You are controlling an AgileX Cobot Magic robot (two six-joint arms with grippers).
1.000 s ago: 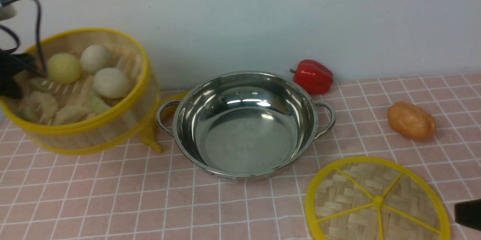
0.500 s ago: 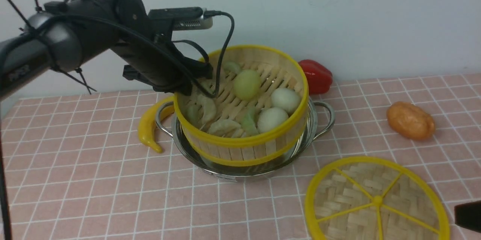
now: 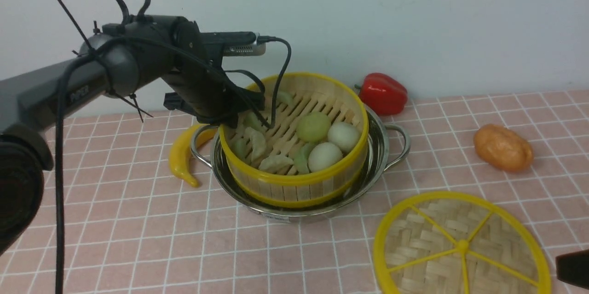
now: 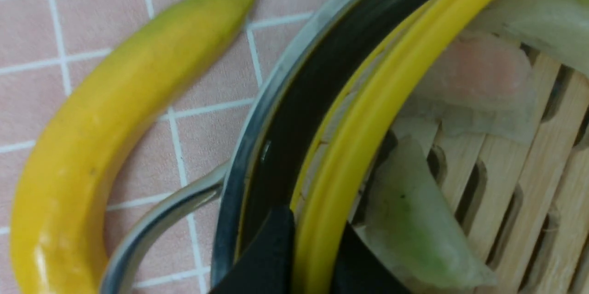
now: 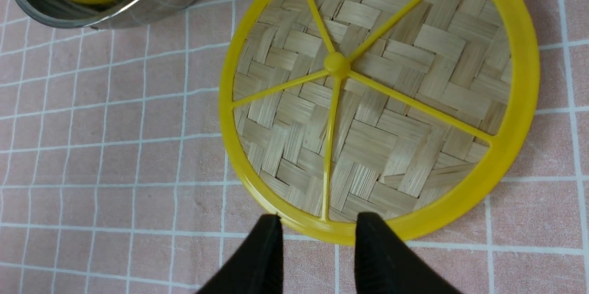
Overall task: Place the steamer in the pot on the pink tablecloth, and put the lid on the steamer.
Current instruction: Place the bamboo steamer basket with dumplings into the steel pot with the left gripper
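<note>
Inside the pot (image 3: 378, 149), left end effector (image 4: 315, 257) pinches the steamer (image 3: 294, 184) rim.

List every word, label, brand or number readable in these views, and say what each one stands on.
"PIPER": pale lettering on the grey link of the left arm, front view.
Unreadable: a small pale sticker low on the front wall of the pot, too small to make out.
Nothing else in the front or wrist views carries text.

The pink tablecloth (image 3: 138, 239) carries pot (image 3: 368, 180), lid (image 3: 462, 245), banana (image 3: 181, 156), red pepper (image 3: 384, 93), potato (image 3: 504, 147)
</note>
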